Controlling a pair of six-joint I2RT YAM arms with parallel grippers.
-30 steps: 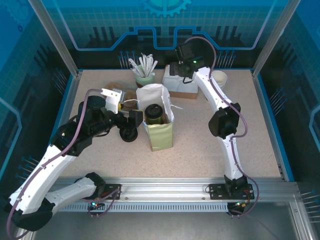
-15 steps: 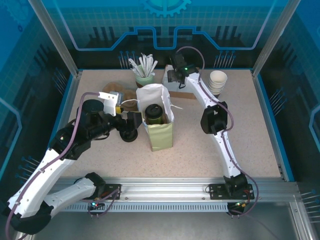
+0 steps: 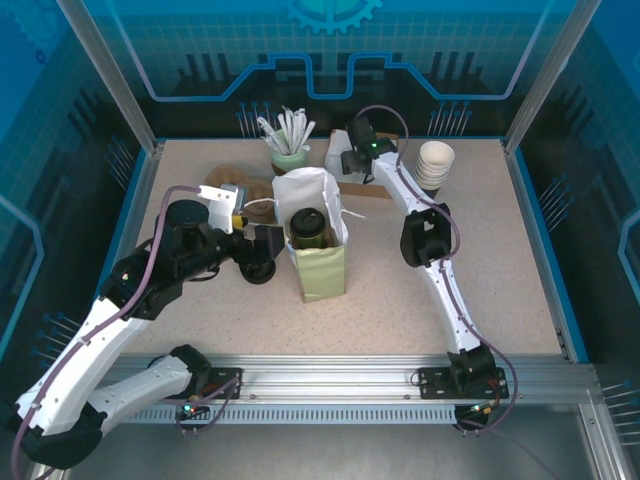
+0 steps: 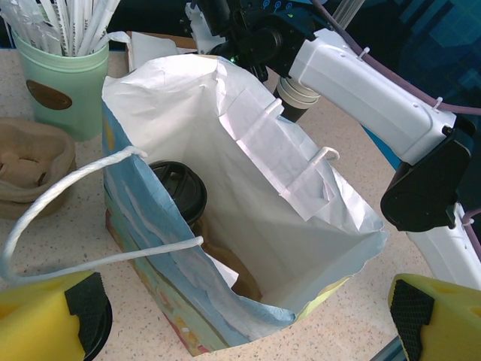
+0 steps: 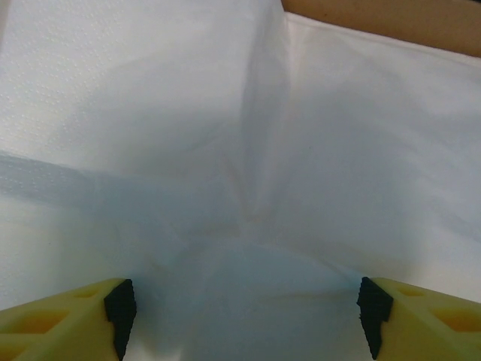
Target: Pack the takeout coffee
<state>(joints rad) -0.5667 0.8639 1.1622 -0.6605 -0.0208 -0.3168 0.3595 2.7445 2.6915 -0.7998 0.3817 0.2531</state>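
Note:
The takeout coffee, olive-green with a black lid, stands inside the open white paper bag at the table's middle, against the bag's left wall. My left gripper hovers at the bag's left side, open, its yellow fingers spread wide on either side of the bag's near edge. My right gripper is at the back, low over the white napkins in a cardboard box. It is open, with the napkins right under the fingertips.
A green cup of wrapped straws stands behind the bag. A stack of lidless white cups is at the back right. Brown cup carriers and a loose black lid lie left of the bag.
The right arm has moved down from above the box onto the napkins. The left arm has barely moved; the cup stays in the bag.

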